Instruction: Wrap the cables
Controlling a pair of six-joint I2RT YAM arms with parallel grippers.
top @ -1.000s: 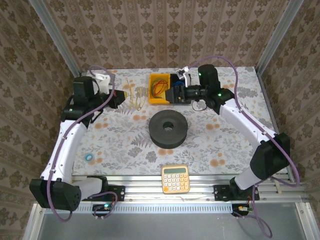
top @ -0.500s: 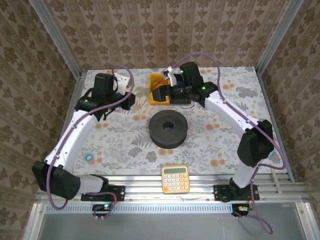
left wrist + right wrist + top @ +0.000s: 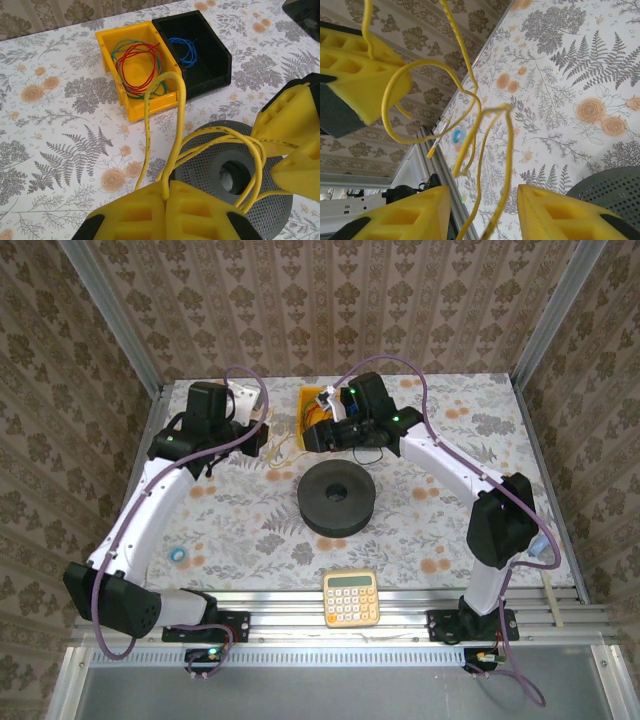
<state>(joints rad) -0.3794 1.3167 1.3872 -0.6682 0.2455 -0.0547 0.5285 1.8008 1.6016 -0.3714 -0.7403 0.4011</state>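
The yellow cable [image 3: 172, 125] rises in several loops from my left gripper [image 3: 167, 192], which is shut on it. In the top view the loops [image 3: 282, 447] hang between my left gripper [image 3: 258, 436] and my right gripper [image 3: 318, 434], at the back of the table. In the right wrist view, strands of the cable [image 3: 507, 145] dangle between the spread fingers of my right gripper [image 3: 485, 212], unpinched. The left gripper's yellow finger [image 3: 360, 75] shows at the upper left there.
A yellow bin [image 3: 107, 40] holds red and green wire coils, and the black bin [image 3: 220, 55] beside it holds a blue coil. A black perforated disc [image 3: 337, 497] sits mid-table. A yellow calculator [image 3: 351, 598] lies at the near edge, a small blue ring [image 3: 178, 554] at the left.
My right gripper has swung left from the bins to the cable loops, its jaws narrowing. My left gripper has shifted slightly right, still shut on the cable.
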